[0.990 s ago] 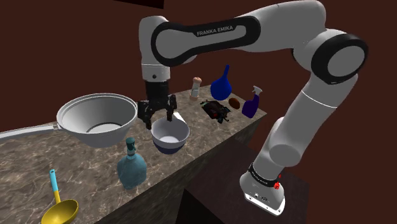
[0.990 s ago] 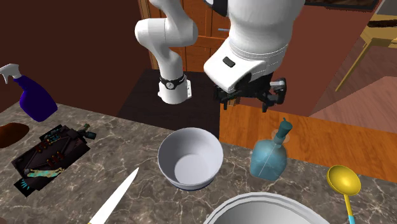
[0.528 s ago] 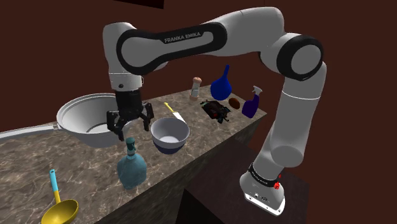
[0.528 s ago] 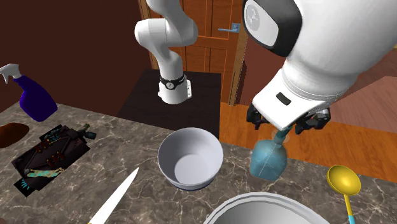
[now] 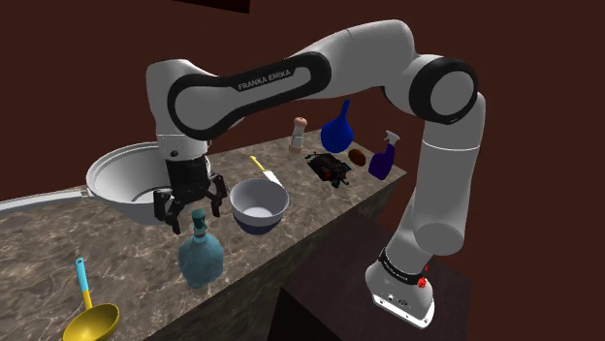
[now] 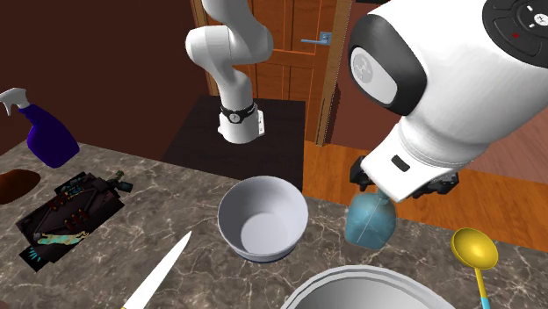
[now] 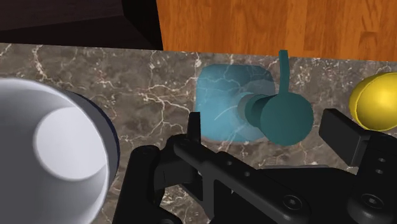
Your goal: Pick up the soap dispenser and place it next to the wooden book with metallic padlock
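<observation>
Item: soap dispenser [image 5: 201, 254], a translucent teal bottle with a darker teal pump head. It is standing upright near the front edge of the brown marbled surface [image 5: 136, 257], in the lower left of the shoulder view and right of centre in the second exterior view.

End effector [image 5: 194, 210]: the all-black two-finger unit is hovering directly above the pump head with its fingers spread wide. In the wrist view they are standing on either side of the pump and gripping nothing.

Neighbours: a white bowl with a dark blue foot [image 5: 259, 205] is sitting just beside the dispenser. A yellow ladle with a blue handle [image 5: 90, 318] is lying near the lower-left corner.

Destination: a dark flat book with reddish and teal markings [image 5: 330, 168] is lying well apart from the dispenser, right of centre in the upper half of the shoulder view. A deep-blue spray bottle [image 5: 383, 157] is standing near it.

Step in hand, as judged: the approach to the grasp is finishing and nothing is lifted yet.

Next move, as judged: the end effector needs lowering until the fingers are flanking the neck or body below the pump. It then needs closing, a straight lift, and a carry past the bowl to bare marble beside the book.
</observation>
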